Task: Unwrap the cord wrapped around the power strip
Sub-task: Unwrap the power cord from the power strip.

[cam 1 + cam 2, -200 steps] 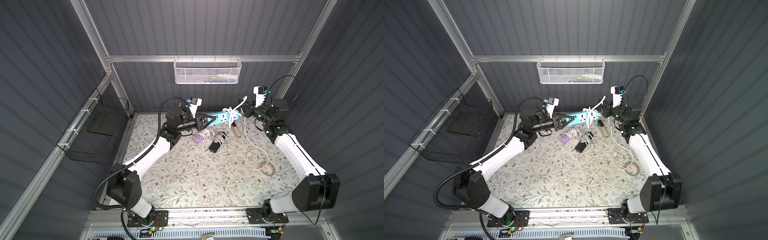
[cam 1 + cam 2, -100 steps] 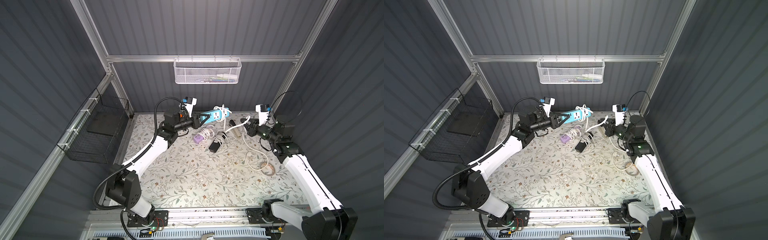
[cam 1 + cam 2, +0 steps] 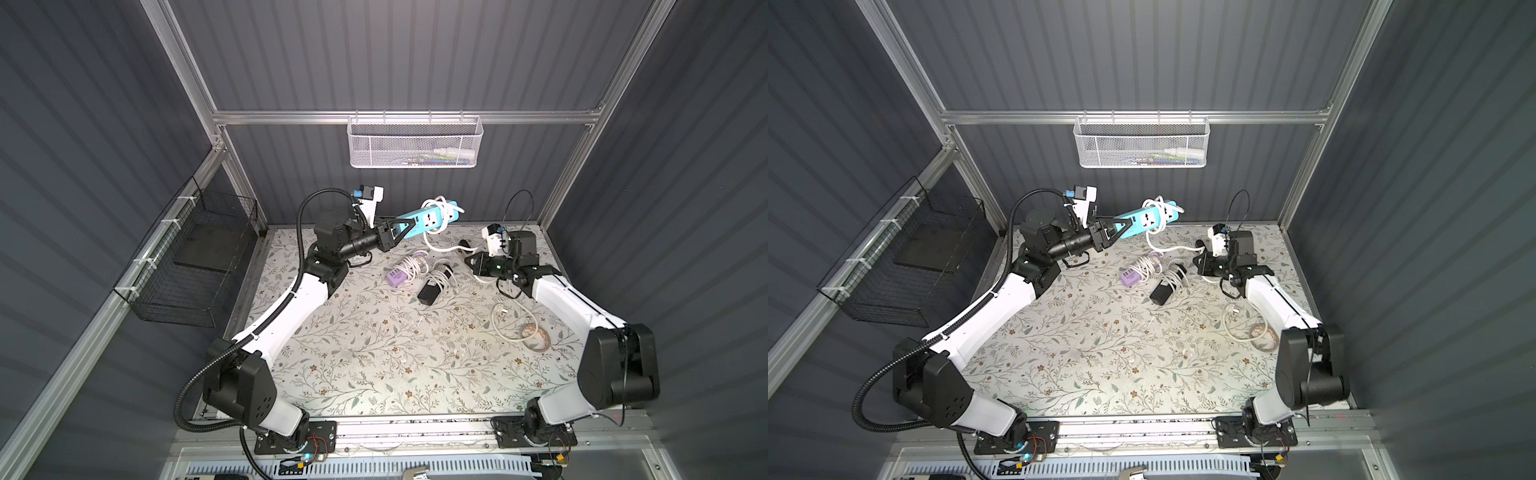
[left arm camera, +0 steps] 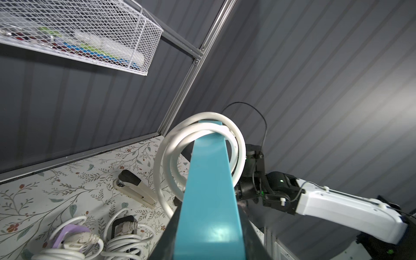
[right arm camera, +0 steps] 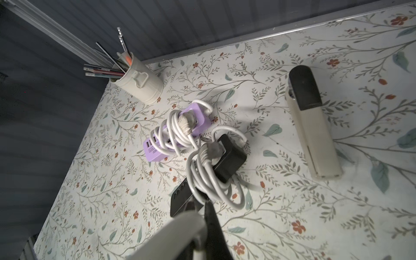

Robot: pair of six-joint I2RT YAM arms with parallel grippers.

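So my left gripper (image 3: 404, 231) is clamped shut on the near end of the teal power strip (image 3: 432, 217), holding it up in the air over the far edge of the table (image 3: 374, 353), roughly mid-way along that edge. The strip sticks straight out past my fingertips, tilted up a bit toward the back wall. From my left wrist cam, the white cord (image 4: 207, 116) sits in a couple of loose loops around the far end of the strip, well away from where I'm gripping. From those loops the cord drops down and runs over to my right gripper (image 3: 471, 264), which sits low over the table toward the far right corner, closed with the cord pinched in it. In the right wrist cam the cord (image 5: 171, 236) is that fat white blur right against my finger. So the strip is between my two grippers, up high on the left one's side. Other stuff on the table: a purple strip (image 3: 397, 277) and a black strip (image 3: 429, 291), both wrapped in their own cords, just below the held strip, plus a stapler (image 5: 313, 126) and a pen cup (image 5: 139, 83) near the far edge.
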